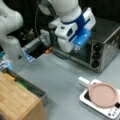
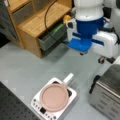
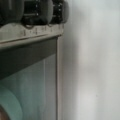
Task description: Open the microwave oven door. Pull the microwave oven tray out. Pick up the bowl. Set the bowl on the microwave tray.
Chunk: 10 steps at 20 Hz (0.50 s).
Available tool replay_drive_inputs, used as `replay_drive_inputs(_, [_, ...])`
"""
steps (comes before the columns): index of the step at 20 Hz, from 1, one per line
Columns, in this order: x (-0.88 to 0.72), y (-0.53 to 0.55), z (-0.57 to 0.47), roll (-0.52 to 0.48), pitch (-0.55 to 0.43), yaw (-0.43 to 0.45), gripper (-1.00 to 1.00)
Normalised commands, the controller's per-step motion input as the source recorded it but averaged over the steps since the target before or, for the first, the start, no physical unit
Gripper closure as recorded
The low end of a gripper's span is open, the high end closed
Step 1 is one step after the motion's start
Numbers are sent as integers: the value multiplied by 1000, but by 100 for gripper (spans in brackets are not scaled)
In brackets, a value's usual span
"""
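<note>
Just now my gripper (image 1: 77,48) hovering close before the microwave oven door (image 1: 81,51), its fingers are parted wide, microwave oven (image 1: 100,45) at a front view's right, pale teal bowl (image 3: 8,105) low in the wrist view, pink plate (image 2: 54,97) on the white appliance (image 2: 37,106).

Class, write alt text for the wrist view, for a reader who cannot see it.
Close-up of the microwave oven: its black knobs line the top of the frame, with the microwave oven door, dark glass, shut below them. A pale teal curve shows through the glass at bottom left; grey table fills the right. No gripper shows.
</note>
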Motion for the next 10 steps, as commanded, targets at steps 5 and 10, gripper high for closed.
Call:
replay_drive_inputs(5, [138,-167,187,-233,191,105,-100])
replay_drive_inputs(10, [153,-236,237,-239,214,115,-100])
